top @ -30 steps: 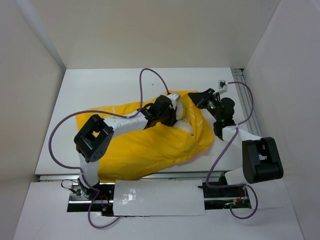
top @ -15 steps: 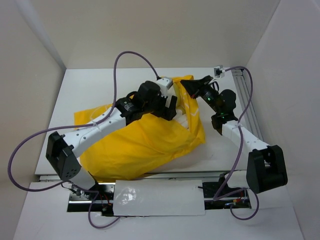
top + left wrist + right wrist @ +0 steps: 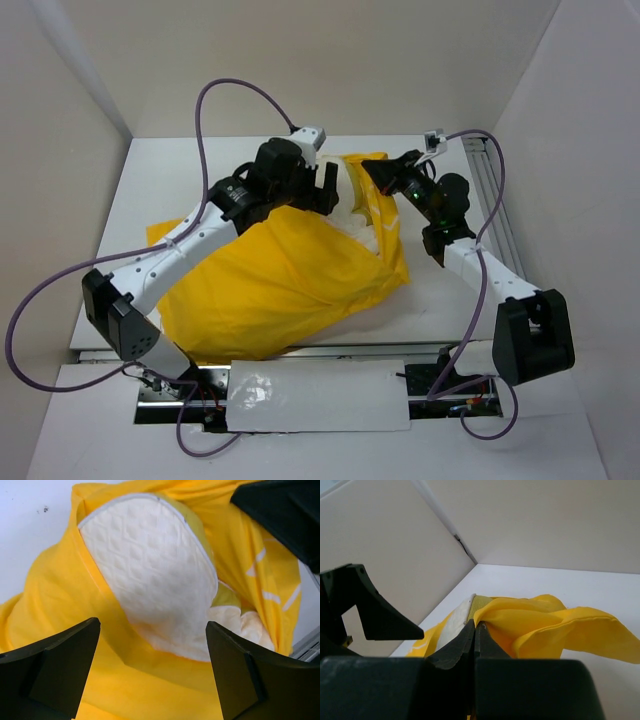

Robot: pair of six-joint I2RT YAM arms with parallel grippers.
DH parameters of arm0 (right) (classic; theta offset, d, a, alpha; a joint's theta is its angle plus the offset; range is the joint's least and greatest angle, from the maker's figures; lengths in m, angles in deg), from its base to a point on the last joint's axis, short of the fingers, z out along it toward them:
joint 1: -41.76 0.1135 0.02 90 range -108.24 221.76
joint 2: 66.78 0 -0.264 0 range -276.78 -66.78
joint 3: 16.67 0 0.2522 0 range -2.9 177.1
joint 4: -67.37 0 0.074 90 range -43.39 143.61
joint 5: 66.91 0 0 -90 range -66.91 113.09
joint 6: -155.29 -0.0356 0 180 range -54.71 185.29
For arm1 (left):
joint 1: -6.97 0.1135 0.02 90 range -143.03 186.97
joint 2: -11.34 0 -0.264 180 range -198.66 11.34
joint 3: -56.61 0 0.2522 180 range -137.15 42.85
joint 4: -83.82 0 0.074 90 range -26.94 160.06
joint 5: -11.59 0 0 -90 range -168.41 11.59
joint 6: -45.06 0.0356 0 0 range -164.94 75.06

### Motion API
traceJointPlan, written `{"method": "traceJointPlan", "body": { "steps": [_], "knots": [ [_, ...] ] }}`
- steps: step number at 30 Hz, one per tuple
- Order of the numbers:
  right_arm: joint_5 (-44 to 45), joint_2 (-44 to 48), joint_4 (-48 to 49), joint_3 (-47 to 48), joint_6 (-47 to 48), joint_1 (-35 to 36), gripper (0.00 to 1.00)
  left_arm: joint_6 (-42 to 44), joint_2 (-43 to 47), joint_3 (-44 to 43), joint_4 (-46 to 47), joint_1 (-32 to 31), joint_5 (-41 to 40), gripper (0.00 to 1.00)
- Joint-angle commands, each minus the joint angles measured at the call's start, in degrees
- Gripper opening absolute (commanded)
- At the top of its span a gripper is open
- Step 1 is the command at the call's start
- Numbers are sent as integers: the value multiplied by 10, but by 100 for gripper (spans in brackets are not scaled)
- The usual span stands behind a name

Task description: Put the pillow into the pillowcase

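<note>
The yellow pillowcase point(image 3: 290, 280) lies bunched across the table, its mouth turned to the far right. The cream quilted pillow point(image 3: 155, 575) sits in that mouth, its rounded end showing and the rest hidden inside. My left gripper point(image 3: 152, 672) hovers open just above the mouth, with nothing between its fingers. In the top view, the left gripper point(image 3: 333, 192) is left of the exposed pillow point(image 3: 356, 195). My right gripper point(image 3: 476, 626) is shut on the pillowcase point(image 3: 545, 625) rim and holds it raised. From above, the right gripper point(image 3: 372, 172) sits at the mouth's far side.
The white table point(image 3: 180, 170) is boxed in by pale walls at the left, back and right. A metal rail point(image 3: 492, 200) runs along the right edge. Purple cables point(image 3: 220, 100) loop above the left arm.
My left gripper opened, came out of the pillowcase mouth and drew back toward the far side. The right gripper kept its grip and shifted the rim a little left and up.
</note>
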Motion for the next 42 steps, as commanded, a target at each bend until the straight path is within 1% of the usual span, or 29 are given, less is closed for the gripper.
{"method": "traceJointPlan", "body": {
  "steps": [1,6,9,12,16,17,18,19,20,21,22,24,25,26,28,29,30,31,32,33,34,36,37,38,39,40,41,42],
  "knots": [
    [-1,5,41,46,6,3,0,11,-42,-62,24,9,-6,100],
    [-1,-6,31,51,12,9,0,22,-78,-81,57,9,7,100],
    [-7,-11,31,57,12,9,0,37,-103,-92,69,9,-10,100],
    [-20,-11,31,63,12,14,0,37,-148,-124,54,9,-53,100],
    [-40,-17,36,68,2,19,0,42,-201,-143,54,9,-53,100],
    [-40,-18,36,68,-3,19,0,42,-212,-151,54,2,-53,95],
    [-47,-18,36,74,-10,19,0,42,-234,-151,54,2,-47,86],
    [-47,-18,44,74,-10,19,0,42,-244,-156,54,2,-42,69],
    [-47,-18,44,74,-10,19,0,37,-253,-156,54,2,-34,2],
    [-41,-11,44,74,-10,19,0,27,-261,-151,54,2,-34,0],
    [-20,-4,33,74,-3,19,0,27,-261,-125,54,2,-28,0],
    [13,4,18,81,8,19,0,27,-251,-74,91,2,-39,0],
    [43,4,18,87,13,19,0,11,-225,-10,103,2,-52,0],
    [58,4,18,95,18,19,0,-1,-210,25,115,2,-56,0],
    [99,4,18,107,25,14,0,-1,-178,91,147,2,-37,0],
    [111,4,18,114,25,14,0,-1,-146,157,156,2,-37,0],
    [117,-4,26,124,25,8,0,6,-132,184,162,2,-30,0],
    [123,-10,26,130,25,2,0,0,-122,205,162,2,-43,0],
    [140,-10,32,136,25,2,0,0,-122,230,142,2,-43,0],
    [140,-15,32,149,25,-4,0,6,-117,240,132,2,-49,0],
    [150,-15,32,154,25,-12,0,6,-117,252,132,2,-38,0],
    [150,-22,43,168,19,-19,0,15,-129,266,137,-5,4,0],
    [141,-22,53,168,12,-19,0,23,-148,266,137,-5,21,0],
    [112,-28,67,180,12,-19,0,23,-160,266,137,-13,21,0],
    [100,-33,75,185,-6,-25,0,29,-173,245,128,-18,16,0],
    [86,-33,88,190,-15,-25,0,29,-186,232,120,-18,27,0],
    [76,-33,130,190,-24,-25,0,39,-209,221,115,-35,39,0],
    [76,-33,150,190,-40,-25,0,52,-220,202,115,-43,59,0]
  ]
}}
